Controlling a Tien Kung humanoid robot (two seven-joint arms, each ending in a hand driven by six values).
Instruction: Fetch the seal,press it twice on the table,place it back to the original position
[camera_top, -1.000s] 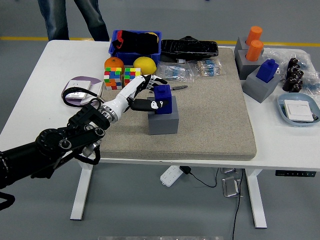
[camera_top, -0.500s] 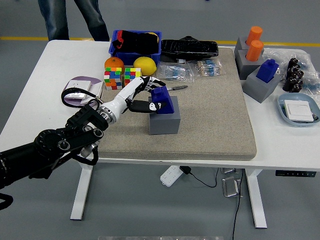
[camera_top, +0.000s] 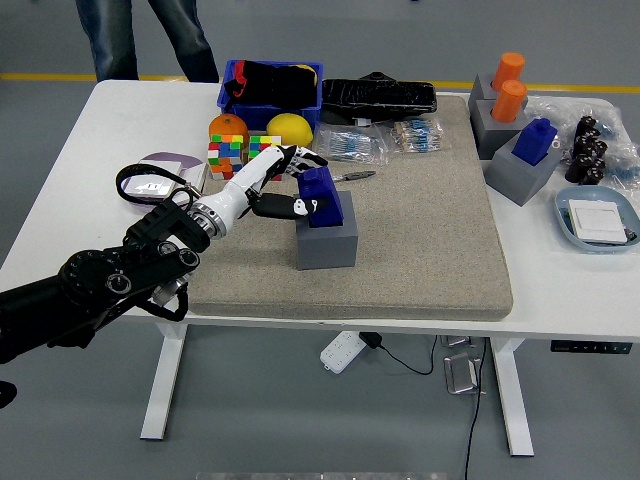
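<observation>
Grey mat (camera_top: 420, 230) on white table (camera_top: 90, 180), left robot hand (camera_top: 285, 185) outstretched, gripping blue seal (camera_top: 320, 197)

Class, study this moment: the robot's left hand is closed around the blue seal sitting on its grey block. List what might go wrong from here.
1. The left hand grips the blue seal from the side, and the seal looks tilted on the grey block; it may slip out as it is lifted.
2. A snagging seal might drag or tip the block.
3. The Rubik's cubes and a pen lie close behind the hand; a wide swing might knock them.
</observation>
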